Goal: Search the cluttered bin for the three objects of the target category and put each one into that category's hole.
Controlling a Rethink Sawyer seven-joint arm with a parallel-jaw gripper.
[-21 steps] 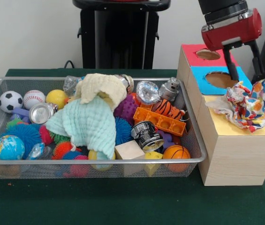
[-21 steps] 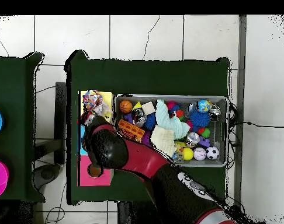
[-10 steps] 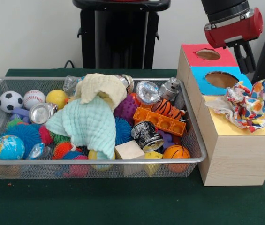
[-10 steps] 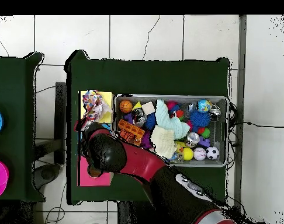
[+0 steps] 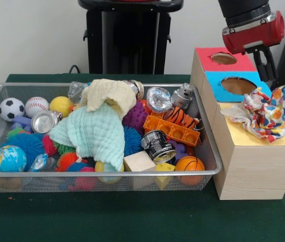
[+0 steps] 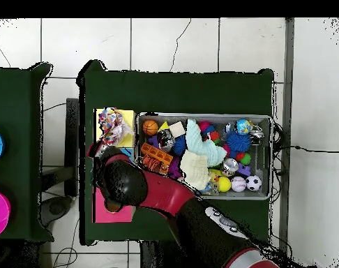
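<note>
Green cloth is covering the table (image 5: 132, 217), where a wire-mesh bin (image 5: 102, 174) is sitting just beside a wooden sorting box (image 5: 253, 166) whose top is running in red, blue and yellow panels. The red-and-black arm (image 6: 165, 199) is reaching across toward the box, its gripper (image 5: 264, 63) hanging above the red and blue panels; two dark fingers are showing, close together. A mint-green washcloth (image 5: 94, 133) is lying draped over the middle of the bin's clutter, with a cream cloth (image 5: 109, 96) bunched on top of it at the back. A polka-dot cloth (image 5: 266, 113) is lying crumpled on the box's yellow panel, spilling toward the blue hole (image 5: 238, 84). An orange block tray (image 5: 171, 130) is resting tilted at the bin's right side, a small basketball (image 5: 189, 164) is sitting in the front right corner, and a soccer ball (image 5: 11, 108) is sitting at the far left.
</note>
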